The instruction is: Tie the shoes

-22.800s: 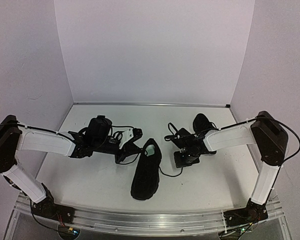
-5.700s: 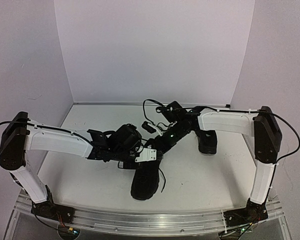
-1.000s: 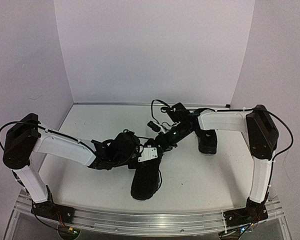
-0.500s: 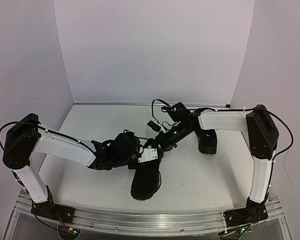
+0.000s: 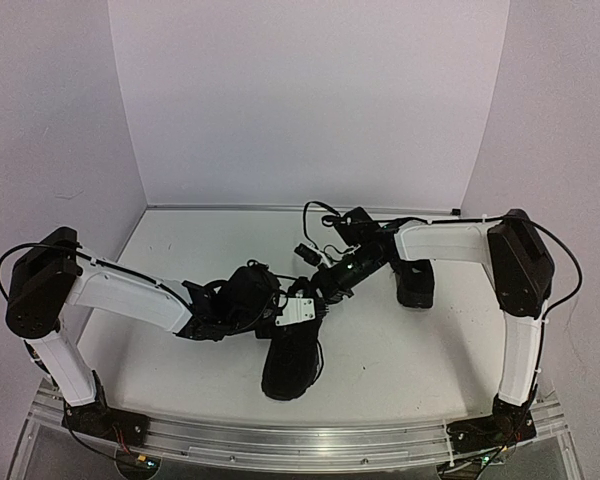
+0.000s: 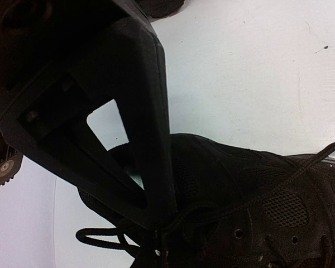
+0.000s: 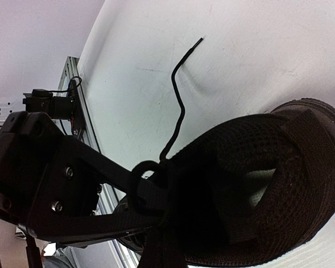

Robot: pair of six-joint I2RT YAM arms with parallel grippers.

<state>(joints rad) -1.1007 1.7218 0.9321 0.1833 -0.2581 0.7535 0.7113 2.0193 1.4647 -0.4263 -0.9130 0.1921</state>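
Observation:
One black shoe [image 5: 292, 360] lies mid-table, toe toward the near edge. The other black shoe [image 5: 416, 284] stands at the right, under my right arm. My left gripper [image 5: 270, 303] is at the near shoe's collar from the left. In the left wrist view, my left gripper [image 6: 158, 226] is shut on a thin black lace [image 6: 279, 178] that hangs in a slack loop to the left. My right gripper [image 5: 320, 285] reaches the same shoe from behind. In the right wrist view, my right gripper [image 7: 156, 201] is shut on a lace loop [image 7: 144, 167] beside the shoe's opening and its pale insole [image 7: 262, 187].
White walls close the table on the left, back and right. An aluminium rail [image 5: 300, 435] runs along the near edge. A loose lace end [image 7: 181, 106] trails over the white table [image 5: 410, 360]. A black cable [image 5: 325, 215] arcs above the right wrist.

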